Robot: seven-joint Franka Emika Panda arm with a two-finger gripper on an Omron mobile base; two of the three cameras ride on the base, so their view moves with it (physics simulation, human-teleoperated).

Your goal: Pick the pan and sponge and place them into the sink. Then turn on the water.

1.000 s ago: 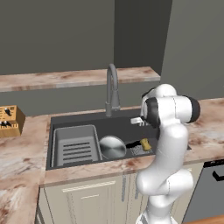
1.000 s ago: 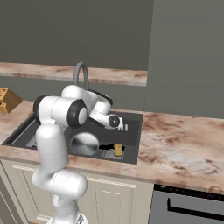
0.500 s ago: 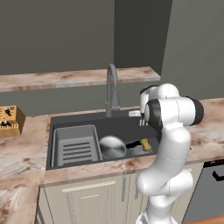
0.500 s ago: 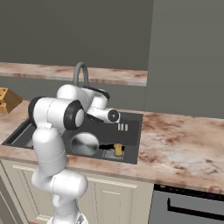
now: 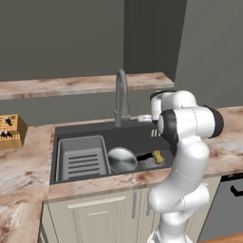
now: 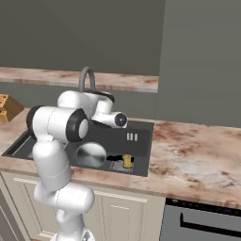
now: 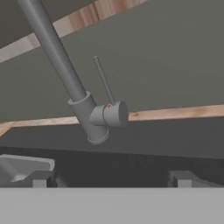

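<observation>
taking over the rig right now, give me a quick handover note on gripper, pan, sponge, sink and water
Gripper: open and empty, aimed at the faucet and its thin lever handle, not touching it.
Pan: lying in the sink, beside the ridged rack.
Sponge: also in the sink, next to the pan's black handle.
Done: both items are in the basin.
Left: close in on the lever and turn on the water; no stream is visible from the spout.
</observation>
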